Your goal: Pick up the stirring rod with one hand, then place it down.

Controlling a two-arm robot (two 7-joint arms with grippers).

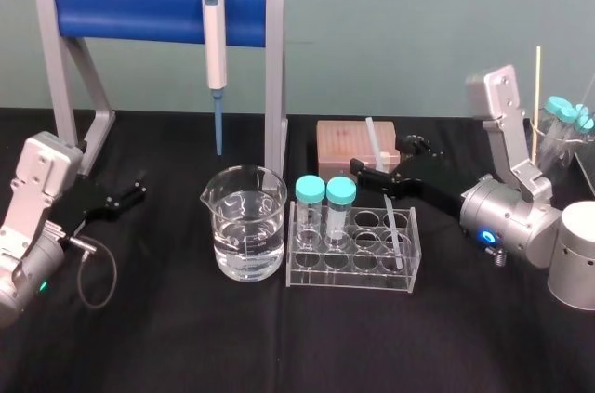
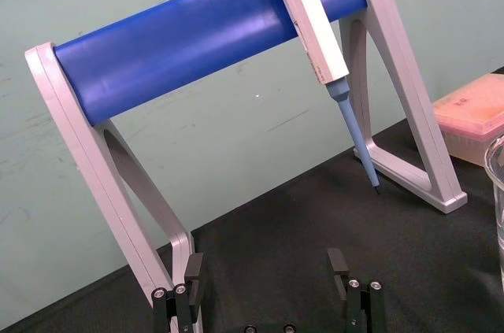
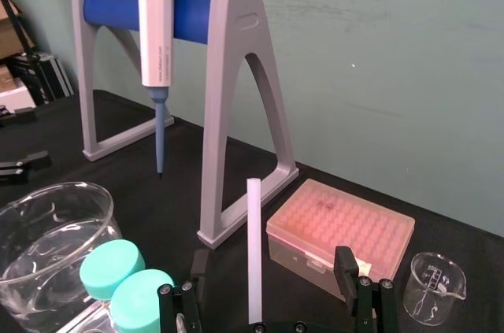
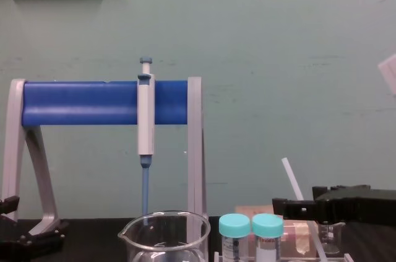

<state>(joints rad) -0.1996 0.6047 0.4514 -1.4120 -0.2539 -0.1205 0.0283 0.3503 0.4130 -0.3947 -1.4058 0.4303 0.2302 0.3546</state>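
Leaning in the right-hand end of the clear tube rack (image 1: pixel 349 274), the stirring rod (image 1: pixel 374 144) shows in the head view with its foot down in a hole and its top tipped back and a little to the left. The right gripper (image 1: pixel 381 159) reaches in from the rack's right and hangs just behind it, its jaws spread to either side of the stirring rod. The left gripper (image 1: pixel 139 187) is well to the left of the rack, over the black counter (image 1: pixel 186 337).

In the left wrist view the left gripper (image 2: pixel 264 266) has its jaws wide and grips nothing.

In the right wrist view the right gripper (image 3: pixel 270 262) has its jaws wide. The stirring rod (image 3: pixel 253 246) rises midway between them, apart from both fingers (image 3: pixel 344 262). Two teal-capped tubes (image 3: pixel 118 264) in the rack stand just beside one jaw.

In the chest view the stirring rod (image 4: pixel 290 176) slants up and left out of the rack. The right gripper (image 4: pixel 291 205) crosses level behind the rack's right end.
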